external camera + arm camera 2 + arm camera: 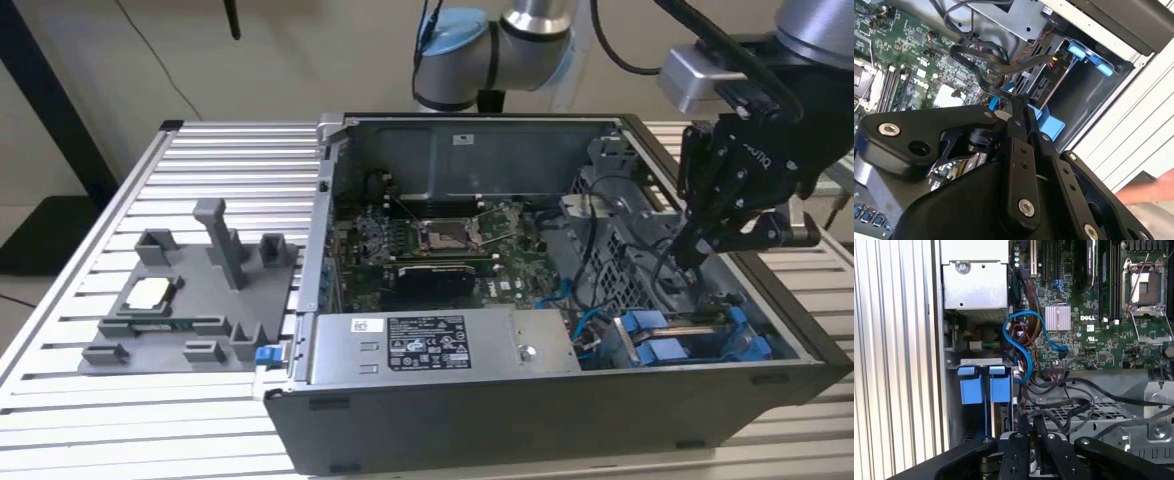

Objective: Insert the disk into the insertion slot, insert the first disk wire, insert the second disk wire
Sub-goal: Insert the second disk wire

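**Gripper inside the case, above the drive bay**

The gripper point(697, 250) hangs inside the open computer case point(534, 400) at the exterior view's right; its fingers point(1019, 120) stand narrow, nearly together, around a black wire point(999, 62); the insertion slot point(687, 335) with blue tabs lies just below, in the near right corner; the disk sits in it, I think; the blue cable point(1021, 347) curls beside the motherboard point(1094, 315).

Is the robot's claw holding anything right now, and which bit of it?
Most likely a black wire, between the fingertips. The gripper reaches down into the computer case among black wires near the blue drive bay.
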Available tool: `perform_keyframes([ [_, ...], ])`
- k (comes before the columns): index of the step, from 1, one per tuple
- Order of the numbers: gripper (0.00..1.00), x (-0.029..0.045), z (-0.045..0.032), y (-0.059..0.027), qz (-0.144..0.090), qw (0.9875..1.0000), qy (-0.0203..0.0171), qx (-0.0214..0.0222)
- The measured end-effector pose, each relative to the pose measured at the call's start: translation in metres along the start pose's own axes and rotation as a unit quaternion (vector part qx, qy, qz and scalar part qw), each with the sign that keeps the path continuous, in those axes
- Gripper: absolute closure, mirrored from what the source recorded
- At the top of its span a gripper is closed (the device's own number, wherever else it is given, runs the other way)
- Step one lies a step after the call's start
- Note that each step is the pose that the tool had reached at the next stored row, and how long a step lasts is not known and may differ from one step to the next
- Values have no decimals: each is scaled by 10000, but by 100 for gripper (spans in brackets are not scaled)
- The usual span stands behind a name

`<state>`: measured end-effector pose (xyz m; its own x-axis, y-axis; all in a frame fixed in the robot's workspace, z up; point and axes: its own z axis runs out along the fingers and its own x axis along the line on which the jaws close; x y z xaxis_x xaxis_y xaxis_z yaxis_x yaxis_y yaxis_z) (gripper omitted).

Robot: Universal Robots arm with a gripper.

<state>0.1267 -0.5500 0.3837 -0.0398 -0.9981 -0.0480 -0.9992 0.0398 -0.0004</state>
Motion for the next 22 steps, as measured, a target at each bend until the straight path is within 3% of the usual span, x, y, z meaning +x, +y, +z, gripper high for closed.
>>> perform_keyframes([
  [5, 84, 47, 73, -2, 1, 10000, 2, -15],
  [11, 84, 154, 145, -6, 3, 10000, 2, -49],
  [22, 84, 211, 234, -51, 1, 10000, 2, -49],
])
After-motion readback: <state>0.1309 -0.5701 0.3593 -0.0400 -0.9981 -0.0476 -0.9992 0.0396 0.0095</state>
